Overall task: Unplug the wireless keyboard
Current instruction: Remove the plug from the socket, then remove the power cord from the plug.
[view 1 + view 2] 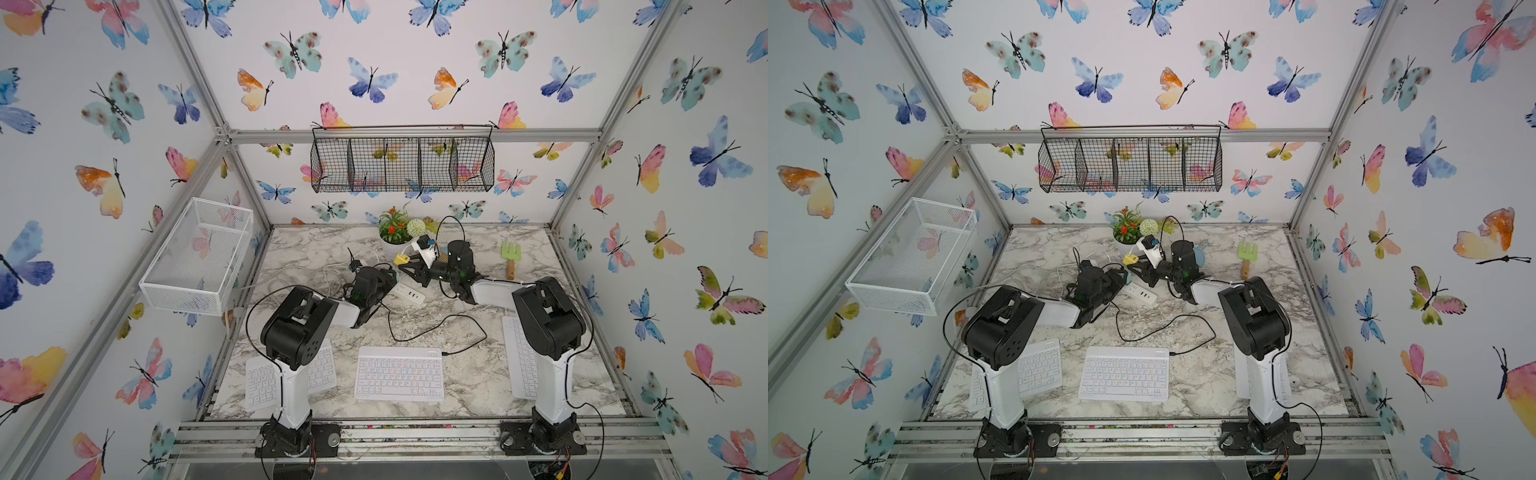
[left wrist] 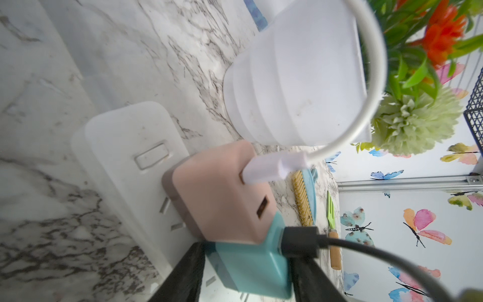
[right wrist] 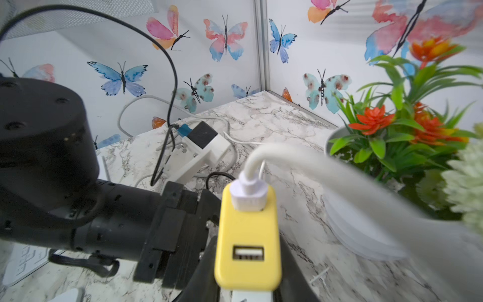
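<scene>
Holding left claw open around teal charger [image 2: 243, 264], pinching yellow charger [image 3: 248, 230] in right claw [image 3: 248, 285], toward twelve o'clock, probably freeing the black cable [image 2: 350, 243] feeding the wireless keyboard [image 1: 399, 374] lying at six o'clock.

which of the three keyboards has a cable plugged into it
The middle keyboard, the one with pastel-tinted keys: a black cable enters its far right corner. The left keyboard and right keyboard show no cable where visible.
</scene>
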`<state>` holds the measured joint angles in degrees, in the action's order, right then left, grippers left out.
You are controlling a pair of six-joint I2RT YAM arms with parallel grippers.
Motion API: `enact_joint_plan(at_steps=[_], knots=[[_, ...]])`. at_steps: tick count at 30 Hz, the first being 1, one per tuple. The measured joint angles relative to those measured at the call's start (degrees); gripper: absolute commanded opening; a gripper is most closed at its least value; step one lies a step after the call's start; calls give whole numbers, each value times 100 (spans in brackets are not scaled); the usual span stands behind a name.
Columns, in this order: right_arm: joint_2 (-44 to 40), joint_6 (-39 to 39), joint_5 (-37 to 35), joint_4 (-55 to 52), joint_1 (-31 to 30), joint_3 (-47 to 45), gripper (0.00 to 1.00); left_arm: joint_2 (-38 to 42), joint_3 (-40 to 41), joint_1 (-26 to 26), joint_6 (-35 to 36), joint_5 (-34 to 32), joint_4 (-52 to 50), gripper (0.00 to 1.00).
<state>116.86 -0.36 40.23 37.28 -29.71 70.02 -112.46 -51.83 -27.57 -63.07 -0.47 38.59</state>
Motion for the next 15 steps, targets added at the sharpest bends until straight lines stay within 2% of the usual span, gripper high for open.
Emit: enact_joint_plan(at_steps=[7,15], knots=[[-328,229,258,-470,284,-192,22,61,24,39,24,114,7,59],[-968,553,476,-1095,772,-789,22,354,28,118,372,442,-588,68]])
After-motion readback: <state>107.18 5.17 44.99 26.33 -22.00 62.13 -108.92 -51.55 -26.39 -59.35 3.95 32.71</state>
